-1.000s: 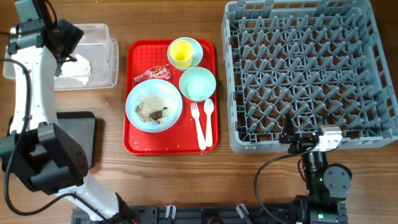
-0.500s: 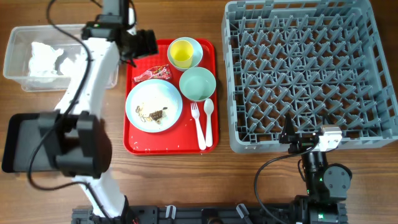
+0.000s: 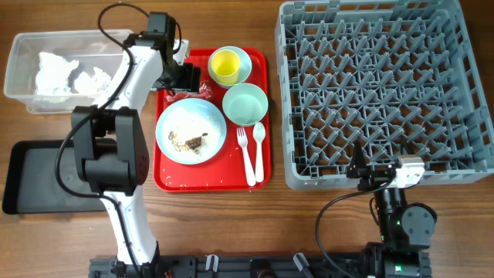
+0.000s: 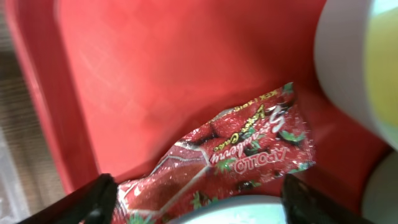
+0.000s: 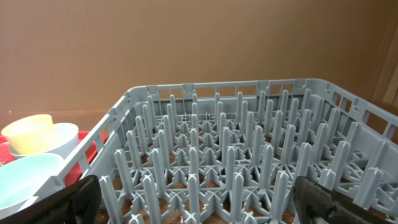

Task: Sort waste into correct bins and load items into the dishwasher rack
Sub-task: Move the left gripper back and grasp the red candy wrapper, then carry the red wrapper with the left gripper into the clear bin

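The red snack wrapper [image 4: 236,152] lies on the red tray [image 4: 155,68] against the rim of the pale blue plate [image 3: 191,131], which holds brownish scraps. My left gripper [image 4: 202,202] is open, low over the wrapper, with a finger on each side; it also shows in the overhead view [image 3: 182,83]. The yellow cup [image 3: 225,66] sits in the light blue bowl [image 3: 244,62]. The mint-green bowl [image 3: 245,103], fork [image 3: 242,150] and spoon [image 3: 258,143] are on the tray. My right gripper [image 5: 202,202] is open and empty at the front edge of the dishwasher rack [image 3: 382,93].
The clear tub [image 3: 116,46] at the far left holds white napkins [image 3: 58,73]. The black tray [image 3: 31,174] lies in front of it. The red tray [image 3: 166,174] sits between the bins and the rack.
My left arm has swung from over the clear tub to the red tray and come down at the wrapper. The plate shows fewer crumbs than a second ago. The right arm has not moved.
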{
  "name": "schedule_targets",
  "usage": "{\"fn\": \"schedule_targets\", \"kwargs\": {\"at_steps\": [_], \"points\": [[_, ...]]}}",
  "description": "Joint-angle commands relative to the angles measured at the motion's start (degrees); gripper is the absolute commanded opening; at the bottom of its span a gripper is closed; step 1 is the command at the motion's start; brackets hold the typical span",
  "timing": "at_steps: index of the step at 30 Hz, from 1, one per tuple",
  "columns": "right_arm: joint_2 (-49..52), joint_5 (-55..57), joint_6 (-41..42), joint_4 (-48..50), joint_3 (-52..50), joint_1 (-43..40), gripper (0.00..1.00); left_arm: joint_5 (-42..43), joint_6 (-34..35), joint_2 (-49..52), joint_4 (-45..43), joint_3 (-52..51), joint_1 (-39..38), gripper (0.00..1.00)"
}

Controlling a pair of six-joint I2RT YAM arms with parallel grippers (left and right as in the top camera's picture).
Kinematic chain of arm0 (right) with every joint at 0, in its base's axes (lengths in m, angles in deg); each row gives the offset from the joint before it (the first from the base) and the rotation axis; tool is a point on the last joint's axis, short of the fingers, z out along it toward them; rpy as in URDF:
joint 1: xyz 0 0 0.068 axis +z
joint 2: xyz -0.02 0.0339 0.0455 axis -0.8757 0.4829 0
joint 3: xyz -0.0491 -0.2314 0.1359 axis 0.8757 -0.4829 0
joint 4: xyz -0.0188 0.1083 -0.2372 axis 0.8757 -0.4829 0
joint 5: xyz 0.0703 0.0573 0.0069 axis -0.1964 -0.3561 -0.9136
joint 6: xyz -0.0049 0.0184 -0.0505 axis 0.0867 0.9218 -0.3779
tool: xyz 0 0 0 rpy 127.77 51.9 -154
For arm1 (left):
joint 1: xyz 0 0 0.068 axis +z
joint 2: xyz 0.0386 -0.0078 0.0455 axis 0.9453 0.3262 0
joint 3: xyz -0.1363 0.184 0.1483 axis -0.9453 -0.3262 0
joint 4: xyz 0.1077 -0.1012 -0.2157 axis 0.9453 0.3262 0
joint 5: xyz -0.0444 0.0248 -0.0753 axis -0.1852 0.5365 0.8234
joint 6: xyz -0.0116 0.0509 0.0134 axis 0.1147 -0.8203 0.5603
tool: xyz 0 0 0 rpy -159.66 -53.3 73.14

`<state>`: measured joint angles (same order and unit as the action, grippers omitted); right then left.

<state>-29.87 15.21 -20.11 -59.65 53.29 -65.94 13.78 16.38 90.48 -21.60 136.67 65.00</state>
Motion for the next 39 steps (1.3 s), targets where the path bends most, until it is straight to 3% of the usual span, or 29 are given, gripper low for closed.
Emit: {"fn": "schedule_targets", "kwargs": {"at_steps": [1,4,8,11,15,18,20,23,39], "points": [[-0.31,-0.7,0.79,0.26,-0.09,-0.28,1.0,1.09,-1.6,2.4,-1.03,0.26,0.11,0.89],[-0.31,-0.7,0.79,0.26,-0.09,-0.28,1.0,1.11,-1.6,3.5,-2.01,0.26,0.11,0.86],[-0.31,-0.68,0.79,0.26,-0.09,-0.28,1.0,1.11,-1.55,5.46,-2.21,0.26,0.04,0.9],[-0.31,-0.68,0.79,0.26,-0.09,-0.28,1.0,1.11,-1.27,6.75,-2.4,0.26,0.07,0.86],[-0.31,-0.68,0.76,0.26,-0.09,-0.28,1.0,1.11,-0.68,6.75,-3.28,0.26,0.07,0.66],[-0.31,-0.68,0.81,0.26,-0.09,-0.28,1.0,1.14,0.98,6.75,-3.74,0.26,0.07,0.38],[-0.31,-0.68,0.79,0.26,-0.09,-0.28,1.0,1.16,1.88,6.73,-4.13,0.26,0.07,0.29],[-0.31,-0.68,0.76,0.26,-0.09,-0.28,1.0,1.14,2.21,6.58,-3.98,0.26,0.07,0.04],[-0.31,-0.7,0.79,0.26,-0.09,-0.28,1.0,1.14,19.56,-8.7,-5.62,2.64,5.09,0.04]]}}
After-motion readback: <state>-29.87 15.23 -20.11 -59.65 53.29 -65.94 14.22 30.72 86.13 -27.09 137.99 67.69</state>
